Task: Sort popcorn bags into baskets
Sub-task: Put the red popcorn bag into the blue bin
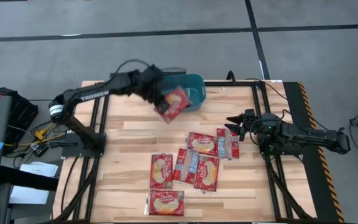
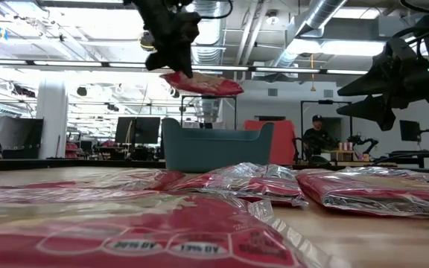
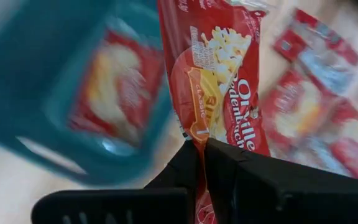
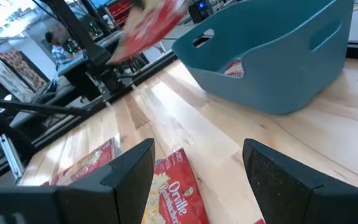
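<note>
My left gripper point(image 1: 158, 94) is shut on one red popcorn bag point(image 1: 175, 103), held in the air at the near rim of the teal basket point(image 1: 191, 89). The basket stands at the table's far edge with another bag point(image 3: 118, 87) lying inside it. My right gripper point(image 1: 235, 127) is open and hovers over the table's right side, above a loose bag point(image 4: 171, 193). Several more bags point(image 1: 201, 143) point(image 1: 161, 171) point(image 1: 165, 202) lie flat on the wood, some overlapping. My left gripper pinches the bag between its two fingers at one short edge point(image 3: 196, 134). The fingers point(image 2: 176, 52) come from above, pointing down. The bag is lifted clear and reaches out sideways from the fingers, nearly level, above the basket point(image 2: 214, 145).
The loose bags cluster in the table's middle and near half point(image 1: 207, 173). Bare wood lies along the left side point(image 1: 123, 155). Black frame rails run down both sides of the table point(image 1: 263, 124). A person shows far off in the room point(image 2: 316, 134).
</note>
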